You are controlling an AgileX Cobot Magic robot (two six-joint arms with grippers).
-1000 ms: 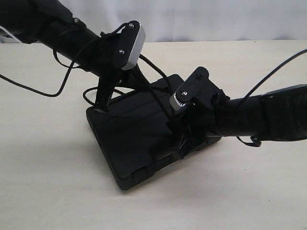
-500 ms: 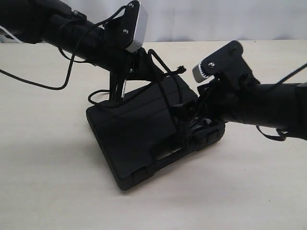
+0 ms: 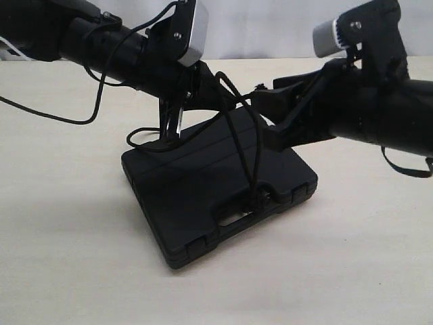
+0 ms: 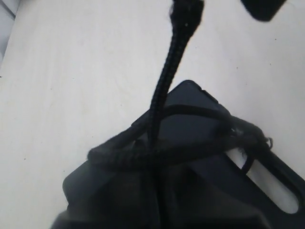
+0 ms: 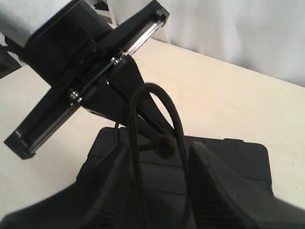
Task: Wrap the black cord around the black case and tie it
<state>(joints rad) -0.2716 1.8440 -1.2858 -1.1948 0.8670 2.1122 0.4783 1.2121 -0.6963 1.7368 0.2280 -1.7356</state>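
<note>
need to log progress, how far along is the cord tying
Done: the thin braided black cord is looped round the flat black plastic case, crossing by its handle slot. In hand: the left gripper holds a strand raised; the right gripper stands open around it. Left: tightening the tie.

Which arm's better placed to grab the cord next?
Right. The right gripper is open with the black cord running between its jaws above the black case; the left gripper is shut on that cord.
</note>
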